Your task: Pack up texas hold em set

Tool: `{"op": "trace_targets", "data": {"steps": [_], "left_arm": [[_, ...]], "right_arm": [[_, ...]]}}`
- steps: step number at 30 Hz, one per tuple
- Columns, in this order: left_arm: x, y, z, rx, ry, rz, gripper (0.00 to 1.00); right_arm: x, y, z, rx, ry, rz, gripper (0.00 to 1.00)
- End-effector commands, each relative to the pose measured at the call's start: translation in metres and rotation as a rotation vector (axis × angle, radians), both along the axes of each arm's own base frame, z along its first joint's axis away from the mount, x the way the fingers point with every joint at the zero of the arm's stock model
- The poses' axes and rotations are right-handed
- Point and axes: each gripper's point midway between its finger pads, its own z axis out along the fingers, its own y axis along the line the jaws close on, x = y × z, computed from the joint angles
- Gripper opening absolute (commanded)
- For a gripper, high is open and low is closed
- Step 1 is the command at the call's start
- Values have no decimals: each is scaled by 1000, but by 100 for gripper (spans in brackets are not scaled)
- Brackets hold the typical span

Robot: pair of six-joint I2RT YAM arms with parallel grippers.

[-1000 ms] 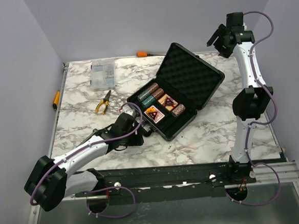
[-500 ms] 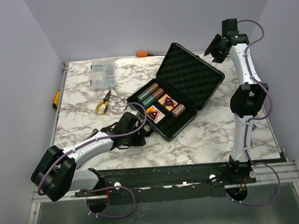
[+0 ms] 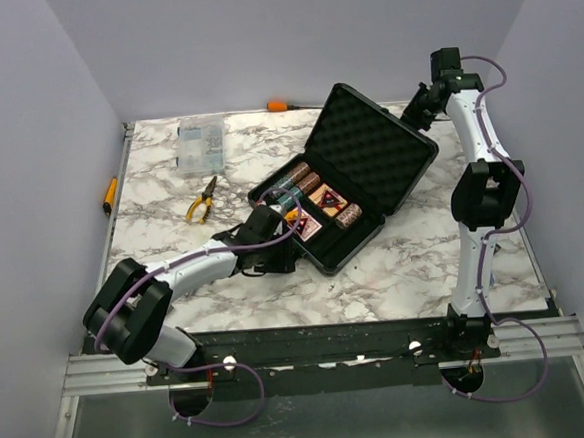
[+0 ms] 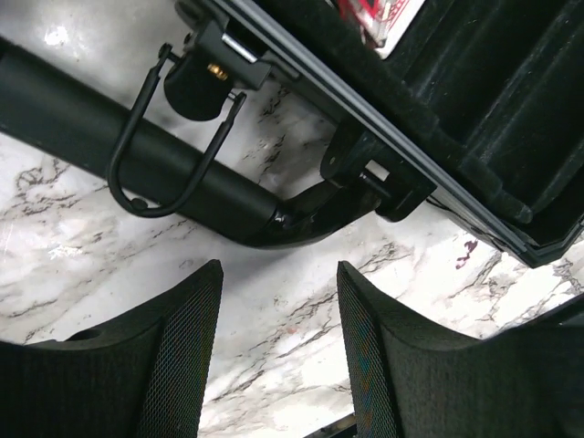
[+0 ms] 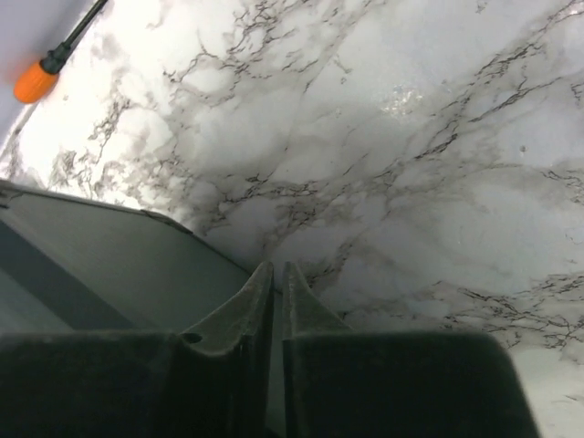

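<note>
At the middle of the marble-patterned table (image 3: 425,260) lies the briefcase (image 3: 373,153), a black hard shell, its lid thrown back toward the far right and lined with egg-crate foam. The contents look to be already in, so the step in hand is most likely closing the case.

The right gripper (image 5: 277,274) hangs just behind the lid's far corner. Its flat, felt-faced fingers are drawn together with only a thin slit between them, and nothing is pinched there. From that spot it looks set to push the lid over with its closed tip. The push would need to go low and forward along the lid's smooth grey back so that the lid swings on its hinge rather than sliding the whole case.

The left gripper (image 4: 278,274) sits just off the case's near-left wall. Its textured pads are apart with only bare marble between them, and it seems placed to brace that side.

The carrying handle (image 4: 55,109), a thick rounded bar, lies flat beside that wall. A wire-loop latch (image 4: 205,78) hangs loose over the handle and will need clipping once the lid is shut.

Inside the base, ribbed chip stacks (image 3: 300,183) lie on their sides in the far-left slots. The red-black triangles (image 3: 317,215) lie flat in the slots nearer the front.
</note>
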Motion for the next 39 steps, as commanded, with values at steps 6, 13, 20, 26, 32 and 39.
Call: {"op": "trace_targets", "data": {"steps": [6,13,20,26,32,39], "left_arm": [[10,-15,7,-26,-14,-63,53],[13,-20,7,-22,-10,-89,53],[17,-25,9,-28,-16,-106,53],[21,-29,17,-37,-33,-120,53],[21,-29,24,-44,-40,-119,53],[16,-26,23,-55,-30,-105,53]], "right_arm": [[-19,19,39,111,-37,43,4],[-29,31,46,146,-40,70,3],[-34,43,54,175,-57,97,1],[-41,64,60,188,-61,142,1],[-48,75,62,193,-61,162,1],[-62,88,59,197,-44,184,1]]}}
